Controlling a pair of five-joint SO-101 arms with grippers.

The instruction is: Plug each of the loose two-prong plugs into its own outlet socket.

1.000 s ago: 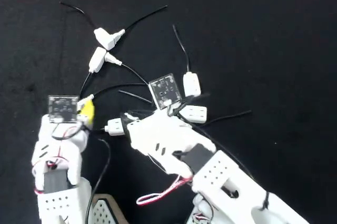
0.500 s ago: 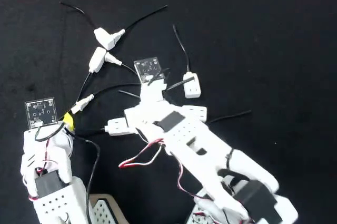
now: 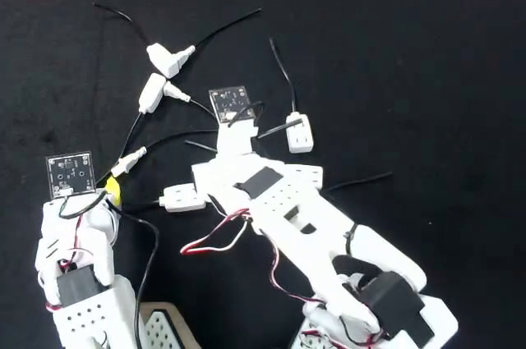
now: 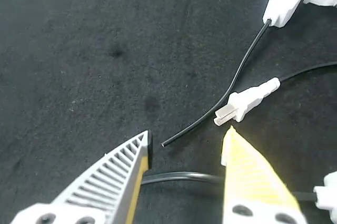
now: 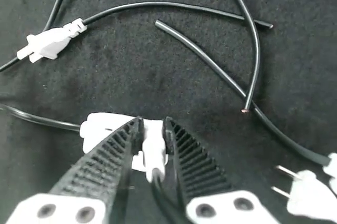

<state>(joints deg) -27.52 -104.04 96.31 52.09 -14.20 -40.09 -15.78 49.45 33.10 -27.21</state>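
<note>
The plug [image 5: 152, 147] in hand is pinched between the right arm's fingers [image 5: 105, 166], which are closed tight on it. It lies against a white socket [image 5: 102, 126] whose black cord [image 5: 37, 120] runs off over the table [image 5: 131, 76]. The fingers hide the prongs, so I cannot tell whether they have entered the slots. I judge the step to be seating this plug.

To do it well, the right gripper [image 5: 151, 121] should push straight along the socket's own line and not at a slant. The socket lies loose on the cloth and would likely slide or swivel under a crooked push. A slow press with a firm grip, kept up until the two white bodies meet flush, looks safest. Letting go early could leave the prongs half in.

Farther out, a loose plug [image 5: 50, 45] lies near two cut cable ends. Another plug with bare prongs [image 5: 305, 184] lies well apart from the socket.

The left gripper [image 4: 187, 132] hangs above the table with its fingers spread wide and nothing between them. A small plug [image 4: 242, 105] lies just beyond its yellow finger [image 4: 253, 176]. That arm could probably brace the socket's far end if the socket starts to slip.
</note>
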